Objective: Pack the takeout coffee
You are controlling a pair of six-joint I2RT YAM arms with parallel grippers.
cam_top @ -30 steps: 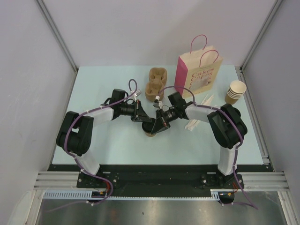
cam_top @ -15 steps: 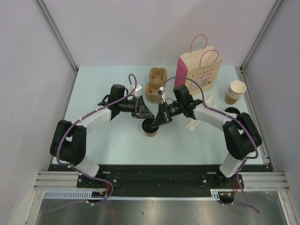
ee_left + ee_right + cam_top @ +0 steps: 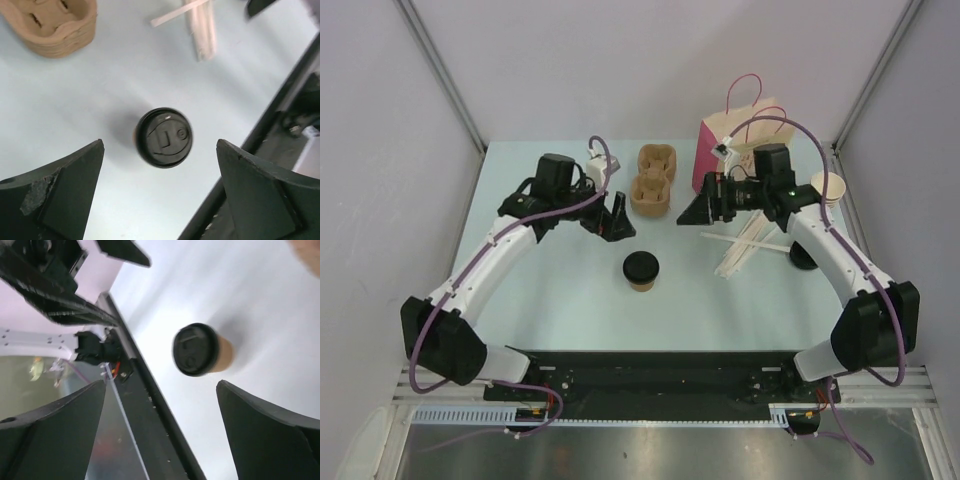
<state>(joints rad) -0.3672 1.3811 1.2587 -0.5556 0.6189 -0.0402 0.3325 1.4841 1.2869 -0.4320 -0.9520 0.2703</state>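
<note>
The takeout coffee stands upright on the table with its black lid seated on the brown cup; nothing touches it; it sits apart from both grippers, on their near side and roughly midway between them; in the left wrist view it is centred between the two fingers, well below them; in the right wrist view it shows between the fingers too, leaning toward the right one.

The left gripper has its jaws spread wide and holds nothing; the right gripper is likewise spread and empty.

Just beyond the left gripper lies the moulded cup carrier; behind the right gripper stands the pink paper bag, upright, partly hidden by that arm; wooden stirrers lie on the near side of the right gripper, and a stack of pale cups stands out past its wrist.

As a judgement: the capping looks done, since the lid sits flat; the packing itself is not yet begun; the cup remains to be grasped, carried to the bag and lowered inside.
</note>
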